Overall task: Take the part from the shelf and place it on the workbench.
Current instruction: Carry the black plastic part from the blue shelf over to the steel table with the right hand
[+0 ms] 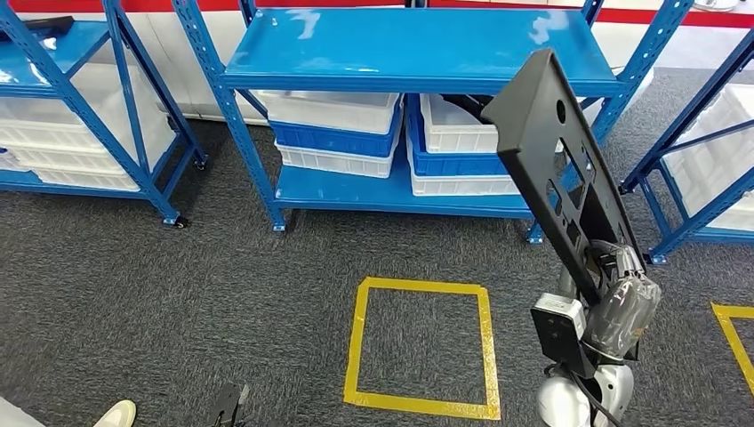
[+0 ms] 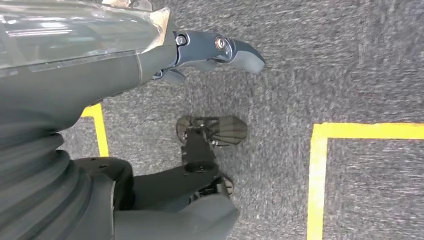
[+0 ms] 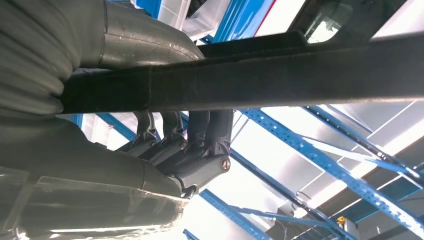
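So the right hand (image 1: 613, 294) has its fingers (image 3: 200, 135) wrapped around the lower end of the long flat black metal part with cut-out holes (image 1: 556, 169). The part sticks up at a tilt in the air in front of the blue steel shelf rack (image 1: 409, 53), well off the shelf boards. The lower level of that rack carries stacked white and blue plastic bins (image 1: 338, 133). On the grey carpet floor (image 1: 178, 285) there's a square marked in yellow tape (image 1: 485, 347), just left of the arm. The left hand (image 2: 220, 50) hangs over the carpet with nothing in it; one finger sticks out straight, the rest I can't make out. A light shoe toe (image 1: 116, 414) pokes in at the bottom left corner.
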Controlling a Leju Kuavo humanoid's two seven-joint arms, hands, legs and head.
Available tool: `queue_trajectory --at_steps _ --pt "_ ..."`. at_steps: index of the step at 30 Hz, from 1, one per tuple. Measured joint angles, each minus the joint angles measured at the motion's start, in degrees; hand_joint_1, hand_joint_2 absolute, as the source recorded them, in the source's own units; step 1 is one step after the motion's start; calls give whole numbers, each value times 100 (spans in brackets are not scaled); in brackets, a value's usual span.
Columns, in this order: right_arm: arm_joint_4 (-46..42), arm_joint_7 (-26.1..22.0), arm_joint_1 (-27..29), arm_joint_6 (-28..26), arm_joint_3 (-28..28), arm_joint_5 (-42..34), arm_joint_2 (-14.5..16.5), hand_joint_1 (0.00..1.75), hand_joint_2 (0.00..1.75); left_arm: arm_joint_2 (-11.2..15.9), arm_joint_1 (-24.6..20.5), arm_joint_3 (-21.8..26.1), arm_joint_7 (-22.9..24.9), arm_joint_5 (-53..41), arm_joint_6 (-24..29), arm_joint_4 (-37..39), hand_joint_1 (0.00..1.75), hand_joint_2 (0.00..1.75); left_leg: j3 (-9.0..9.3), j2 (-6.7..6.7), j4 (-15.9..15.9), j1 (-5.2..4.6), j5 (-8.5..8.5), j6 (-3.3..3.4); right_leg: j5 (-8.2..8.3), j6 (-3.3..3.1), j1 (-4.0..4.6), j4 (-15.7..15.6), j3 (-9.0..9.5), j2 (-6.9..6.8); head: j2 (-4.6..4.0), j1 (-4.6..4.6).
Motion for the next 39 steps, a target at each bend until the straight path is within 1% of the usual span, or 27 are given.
queue_trajectory --at_steps 2,3,6,7,8,9,10,12,13,14,16,18,20,22,23,24,26,27,28,29,31,33,34,35,37,38,39 --pt "-6 6 -12 6 15 -45 -6 175 175 -1 7 1 -1 4 2 -1 0 175 -66 -12 81 31 -77 -58 36 -103 -14 4 -60 1 0 -13" --pt "-12 3 -19 24 25 -118 -8 175 175 -1 7 2 1 7 3 -1 0 175 -137 -15 247 41 -233 -81 68 -165 -21 -3 -88 3 0 -28" --pt "-29 -21 -27 128 60 -487 -31 175 175 -4 11 2 17 12 -16 -1 0 175 -495 -16 1254 50 -894 -126 146 -287 11 2 -190 25 0 -66" --pt "-31 -28 -24 161 67 -589 -42 175 175 -5 14 2 27 12 -31 -1 0 175 -568 -17 1514 50 -987 -125 168 -303 29 4 -221 46 0 -66" --pt "-32 -31 -18 196 69 -666 -54 175 175 -5 16 2 39 11 -51 -1 0 175 -545 -22 1580 49 -962 -109 188 -312 47 6 -245 79 0 -67" --pt "-36 -31 -11 239 69 -741 -67 175 175 -6 17 2 52 11 -72 -1 0 175 -408 -40 1422 46 -834 -79 206 -312 63 7 -259 121 0 -67" --pt "-40 -30 -3 292 69 -821 -80 175 175 -7 16 2 64 10 -90 -1 0 175 -183 -100 1080 39 -651 -30 219 -306 76 7 -266 170 0 -67" --pt "-46 -33 10 395 69 -985 -103 175 175 9 14 2 86 7 -118 -7 0 175 264 -361 351 34 -432 83 248 -270 79 5 -281 258 0 -49" --pt "-45 -42 21 433 69 -1064 -111 175 175 13 13 2 102 3 -129 -9 0 175 386 -470 139 20 -406 117 270 -237 61 3 -297 302 0 -51" --pt "-40 -62 43 454 69 -1132 -118 175 175 16 12 2 117 -2 -140 -12 0 175 433 -519 51 5 -424 135 295 -197 35 -4 -320 351 0 -58" --pt "-31 -112 101 466 65 -1230 -130 175 175 -1 -3 2 143 -8 -155 -12 0 175 462 -412 -50 -17 -392 147 336 -118 6 -22 -361 445 0 -87" --pt "-20 -150 134 460 57 -1273 -150 175 175 -18 -28 2 149 -13 -155 -15 0 175 505 -250 -202 6 -331 183 240 -95 43 140 -489 332 0 -62" --pt "-12 -173 144 451 53 -1280 -166 175 175 -29 -40 2 155 -26 -157 -16 0 175 518 -82 -281 13 -289 209 -44 -118 67 739 -794 112 0 -19" --pt "-11 -186 173 447 51 -1263 -169 175 175 -31 -37 2 167 -42 -166 -16 0 175 504 75 -277 6 -285 216 -285 -102 56 1431 -1102 28 0 4" --pt "-12 -188 194 446 50 -1247 -172 175 175 -34 -36 2 174 -50 -170 -16 0 175 500 149 -273 4 -287 213 -298 -65 49 1547 -1142 9 0 9" --pt "-15 -189 210 446 49 -1229 -176 175 175 -38 -36 2 180 -54 -174 -16 0 175 500 217 -265 6 -291 207 -220 -12 39 1425 -1065 -15 0 16" --pt "-31 -189 225 447 49 -1203 -186 175 175 -54 -41 2 193 -62 -190 -16 0 175 497 336 -219 8 -319 165 74 93 17 629 -647 -176 0 30" --pt "-43 -189 228 454 50 -1195 -188 175 175 -58 -47 2 204 -67 -198 -16 0 175 485 385 -177 -7 -346 128 193 102 22 260 -449 -260 0 36" --pt "-57 -189 236 461 51 -1191 -188 175 175 -60 -53 2 217 -74 -205 -17 0 175 471 426 -139 -22 -369 93 262 76 26 23 -327 -316 0 35" --pt "-68 -190 248 469 52 -1187 -189 175 175 -60 -57 2 231 -78 -210 -17 0 175 458 461 -110 -36 -385 64 280 30 36 -60 -292 -333 0 33" --pt "-81 -192 282 484 52 -1177 -192 175 175 -66 -64 2 255 -84 -213 -16 0 175 448 524 -88 -31 -396 26 304 -56 38 -33 -327 -224 0 23" --pt "-89 -196 304 498 56 -1157 -193 175 175 -74 -69 2 272 -84 -214 -16 0 175 396 392 64 3 -543 -23 336 -119 16 -35 -351 -128 0 16" --pt "-92 -199 308 509 62 -1149 -189 175 175 -76 -67 1 278 -84 -214 -16 0 175 299 261 305 17 -717 -48 355 -157 3 -40 -360 -82 0 3" --pt "-96 -201 309 520 68 -1144 -185 175 175 -75 -61 1 282 -84 -214 -16 0 175 152 121 655 24 -933 -66 368 -184 2 -40 -373 -37 0 -11" --pt "-96 -204 317 545 87 -1138 -182 175 175 -76 -38 -1 291 -84 -214 -16 0 175 -199 -2 1430 25 -1282 -75 389 -224 14 -38 -406 70 0 -33" --pt "-96 -205 324 554 97 -1135 -184 175 175 -76 -23 -1 295 -84 -214 -16 0 175 -294 -17 1624 25 -1314 -67 397 -233 21 -36 -419 136 0 -37" --pt "-95 -208 332 563 106 -1134 -188 175 175 -76 -8 -1 300 -84 -214 -16 0 175 -284 -32 1599 25 -1230 -50 405 -241 26 -34 -426 206 0 -39"
